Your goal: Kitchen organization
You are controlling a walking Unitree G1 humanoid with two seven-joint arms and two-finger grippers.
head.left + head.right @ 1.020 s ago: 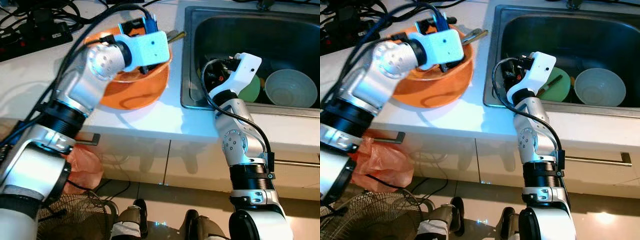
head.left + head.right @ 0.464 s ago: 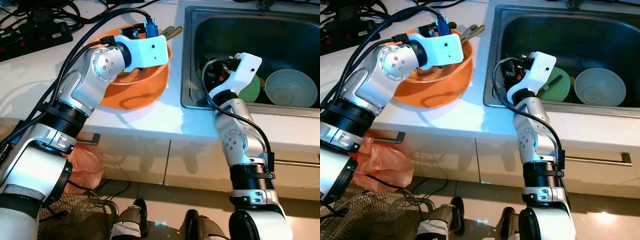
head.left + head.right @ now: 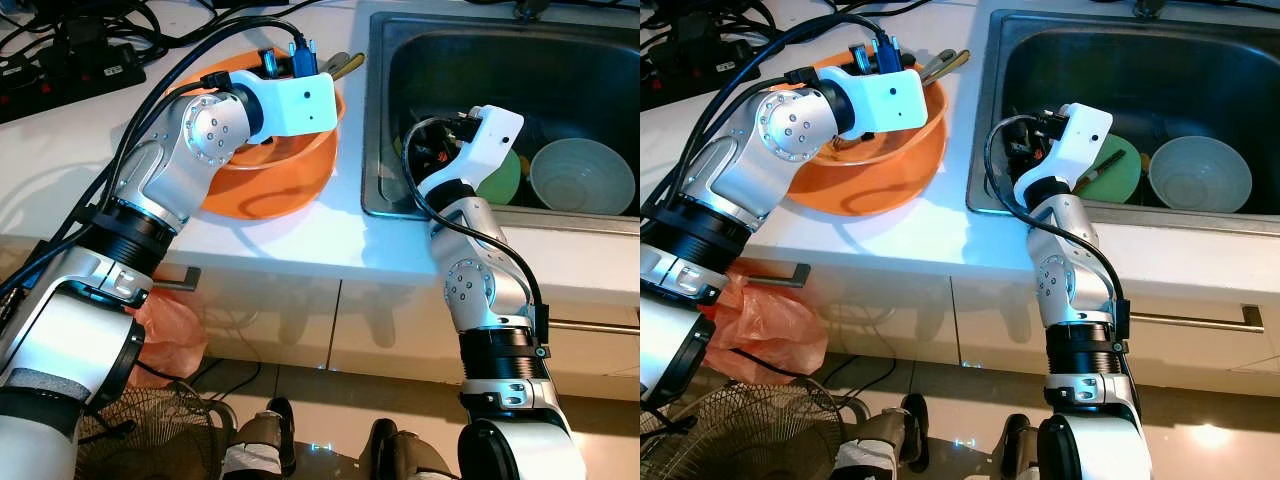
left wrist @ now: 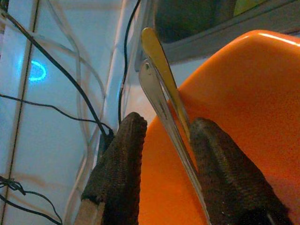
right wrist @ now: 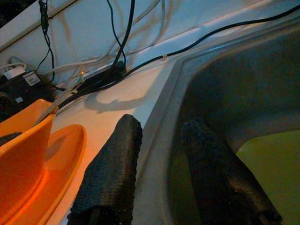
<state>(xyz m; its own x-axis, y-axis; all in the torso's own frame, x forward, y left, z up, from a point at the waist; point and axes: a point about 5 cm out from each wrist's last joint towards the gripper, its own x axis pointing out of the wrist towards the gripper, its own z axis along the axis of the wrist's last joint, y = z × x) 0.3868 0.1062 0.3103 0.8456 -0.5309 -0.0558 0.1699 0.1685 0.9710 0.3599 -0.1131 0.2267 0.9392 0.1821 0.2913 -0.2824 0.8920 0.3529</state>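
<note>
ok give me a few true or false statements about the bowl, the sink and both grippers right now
1. The left gripper is at the orange bowl, its open jaws either side of two utensil handles. True.
2. The orange bowl sits inside the sink. False: it is on the white counter, left of the sink.
3. The right gripper is over the sink, jaws open. True.
4. The sink holds a green plate and a pale bowl. True.
5. The right gripper holds the pale bowl. False: it holds nothing.
</note>
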